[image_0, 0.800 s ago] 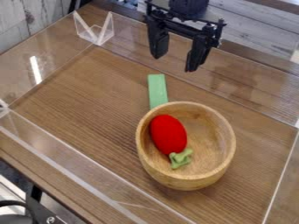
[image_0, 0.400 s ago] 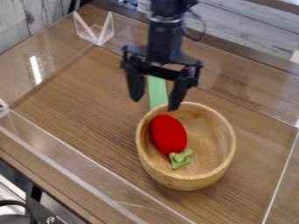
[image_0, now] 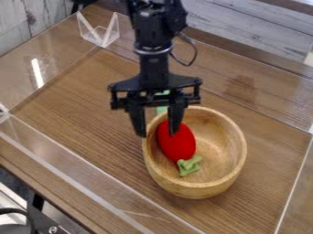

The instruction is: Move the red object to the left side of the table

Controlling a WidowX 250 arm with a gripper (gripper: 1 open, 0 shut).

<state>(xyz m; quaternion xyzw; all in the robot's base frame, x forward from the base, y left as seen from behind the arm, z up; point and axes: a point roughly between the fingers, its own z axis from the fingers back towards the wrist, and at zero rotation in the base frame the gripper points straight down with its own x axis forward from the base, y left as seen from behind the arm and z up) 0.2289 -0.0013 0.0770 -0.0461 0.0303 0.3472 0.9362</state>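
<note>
The red object (image_0: 178,143), an oval toy vegetable with a light green stem end (image_0: 188,166), lies inside the round wooden bowl (image_0: 235,137) on the right half of the table (image_0: 73,101). My gripper (image_0: 156,123) points straight down at the bowl's far-left rim. Its two dark fingers (image_0: 134,121) are spread apart, open. The right finger reaches over the far end of the red object; the left one stands outside the bowl. I see no grip on the object.
A flat green block (image_0: 159,111) lies just behind the bowl, mostly hidden by the gripper. Low clear acrylic walls (image_0: 49,151) border the table. A small clear stand (image_0: 98,32) sits at the back left corner.
The gripper has come from the back of the table toward the bowl and sunk down to the red object. The red object and the bowl have not moved.
</note>
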